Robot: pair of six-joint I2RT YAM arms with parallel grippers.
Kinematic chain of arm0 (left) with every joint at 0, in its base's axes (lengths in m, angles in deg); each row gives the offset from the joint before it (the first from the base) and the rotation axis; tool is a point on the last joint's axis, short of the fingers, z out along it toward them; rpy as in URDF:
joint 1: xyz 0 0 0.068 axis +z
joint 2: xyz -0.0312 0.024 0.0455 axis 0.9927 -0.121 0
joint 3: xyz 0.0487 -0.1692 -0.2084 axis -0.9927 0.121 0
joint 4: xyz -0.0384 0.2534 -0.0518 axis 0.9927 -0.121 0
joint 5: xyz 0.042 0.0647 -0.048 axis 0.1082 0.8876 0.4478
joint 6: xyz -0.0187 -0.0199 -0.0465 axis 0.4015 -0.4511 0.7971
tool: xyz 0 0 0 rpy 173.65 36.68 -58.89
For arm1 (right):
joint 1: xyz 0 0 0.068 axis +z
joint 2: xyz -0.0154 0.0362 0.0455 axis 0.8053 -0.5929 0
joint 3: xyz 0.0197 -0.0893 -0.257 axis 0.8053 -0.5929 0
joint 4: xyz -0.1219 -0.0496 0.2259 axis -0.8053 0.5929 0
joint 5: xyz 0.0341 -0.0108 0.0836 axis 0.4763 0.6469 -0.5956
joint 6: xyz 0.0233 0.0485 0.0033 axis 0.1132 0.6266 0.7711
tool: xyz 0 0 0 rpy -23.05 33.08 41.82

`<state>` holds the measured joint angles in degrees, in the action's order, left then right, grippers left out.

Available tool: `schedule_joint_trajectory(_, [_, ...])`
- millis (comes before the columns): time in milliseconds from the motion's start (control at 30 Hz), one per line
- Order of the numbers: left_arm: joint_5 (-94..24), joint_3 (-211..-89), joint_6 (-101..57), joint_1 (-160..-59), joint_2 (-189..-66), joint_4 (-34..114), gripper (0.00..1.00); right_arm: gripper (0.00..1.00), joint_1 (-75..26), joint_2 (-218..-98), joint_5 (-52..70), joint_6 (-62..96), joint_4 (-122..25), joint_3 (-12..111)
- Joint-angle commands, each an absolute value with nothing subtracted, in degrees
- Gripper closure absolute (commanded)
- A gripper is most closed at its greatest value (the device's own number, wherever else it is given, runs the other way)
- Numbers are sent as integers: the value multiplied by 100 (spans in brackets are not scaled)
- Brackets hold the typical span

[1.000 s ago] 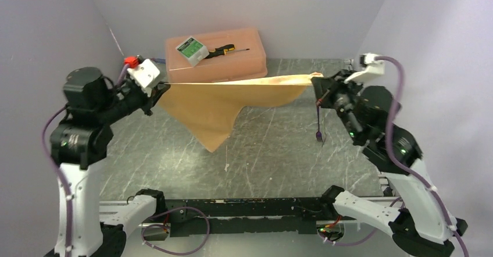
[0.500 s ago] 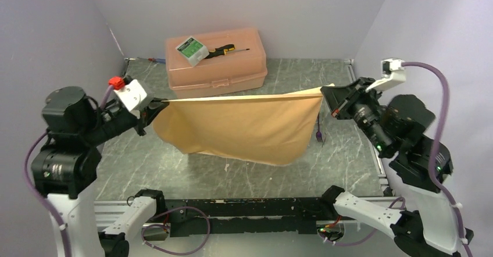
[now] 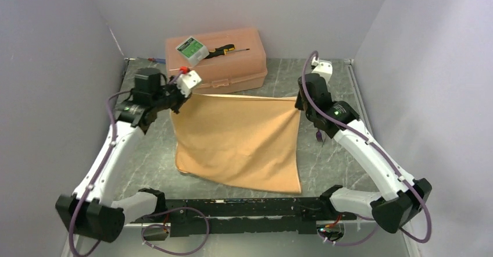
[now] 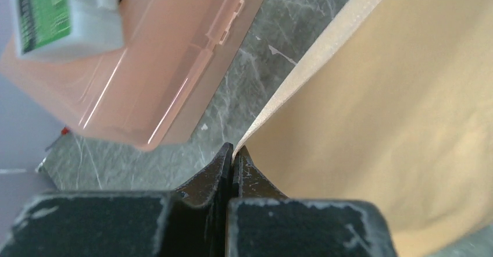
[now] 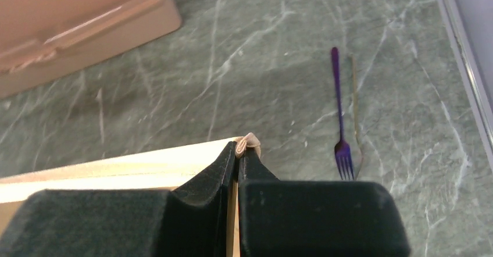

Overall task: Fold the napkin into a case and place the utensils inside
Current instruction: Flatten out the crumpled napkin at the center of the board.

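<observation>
- Napkin (image 3: 238,138): where is it hanging, and what is getting in the way of seeing it?
- It is hanging spread out over the middle of the surface (image 3: 145,152), just in front of the peach box (image 3: 215,65). Both wrist views are cutting it off, showing only the far hem and a strip of cloth. Each far corner is disappearing between black fingers.
- So the pincers are gripping it?
- Yes. The left pincer (image 4: 234,152) is pinching the far left corner, with its jaws pressed together on the hem. The right pincer (image 5: 237,149) is doing the same at the far right corner, where a small nub of cloth is poking out past the tips.
- Which way is the napkin running?
- The far hem is stretching side to side between the two pincers, and the cloth is reaching from there toward the arm bases. It is looking about as wide as it is deep, so I cannot tell a long axis.
- And the cutlery?
- From above, the right arm (image 3: 360,143) is hiding nearly all of it. In the right wrist view a purple fork (image 5: 340,111) is lying on bare surface, right of the held corner and apart from the cloth. Its tines are pointing toward the pincer and its handle away. A thin, duller utensil (image 5: 354,106) is lying just beside it, and its head is too faint to make out.
</observation>
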<state>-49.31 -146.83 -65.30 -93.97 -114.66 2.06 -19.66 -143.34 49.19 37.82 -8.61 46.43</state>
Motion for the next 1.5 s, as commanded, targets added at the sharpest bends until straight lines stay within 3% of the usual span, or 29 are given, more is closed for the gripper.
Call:
schedule_joint_trajectory(0, [-3670, -14406, -7193, -9739, -11868, 1918, 97, 100, -2829, -14361, 4913, 3431, -2106, 4315])
schedule_joint_trajectory(167, [-3130, -13661, -8015, -9934, -12258, 3445, 97, 100, -3122, -14848, 4740, 3239, -2840, 4090])
schedule_joint_trajectory(300, [-2562, -13898, -8113, -9998, -12862, 4118, 97, 100, -3203, -15392, 4676, 3338, -2882, 4251])
schedule_joint_trajectory(333, [-2415, -14038, -8054, -10007, -13005, 4112, 96, 90, -3203, -15529, 4680, 3374, -2860, 4285])
schedule_joint_trajectory(367, [-2346, -14190, -7963, -10021, -13134, 3951, 87, 77, -3202, -15612, 4721, 3441, -2755, 4315])
schedule_joint_trajectory(433, [-2375, -14549, -7655, -10086, -13270, 3098, 31, 49, -3197, -15646, 4914, 3620, -2481, 4339])
schedule_joint_trajectory(467, [-2413, -14689, -7481, -10134, -13252, 2686, 13, 35, -3188, -15601, 5014, 3657, -2376, 4297])
schedule_joint_trajectory(500, [-2466, -14711, -7336, -10187, -13164, 2192, 7, 23, -3147, -15525, 5138, 3670, -2284, 4227])
schedule_joint_trajectory(533, [-2536, -14693, -7261, -10234, -13013, 1887, 6, 13, -3070, -15426, 5278, 3696, -2150, 4161])
schedule_joint_trajectory(600, [-2674, -14623, -7184, -10264, -12503, 1392, 6, 4, -2850, -15199, 5513, 3851, -1713, 4030])
schedule_joint_trajectory(733, [-3687, -14689, -7082, -10265, -11582, -563, 6, 0, -1940, -14547, 5750, 4358, -867, 3589])
schedule_joint_trajectory(900, [-5079, -13774, -7323, -10374, -10595, -2313, 7, 0, -1095, -14309, 4918, 5308, -195, 2760])
schedule_joint_trajectory(1067, [-4783, -12871, -7395, -10586, -10855, -2187, 11, 0, -814, -14546, 4050, 5740, -622, 2023])
schedule_joint_trajectory(1467, [-4236, -12027, -8168, -10687, -11645, -553, 11, 0, -532, -14867, 3549, 6286, -781, 1267])
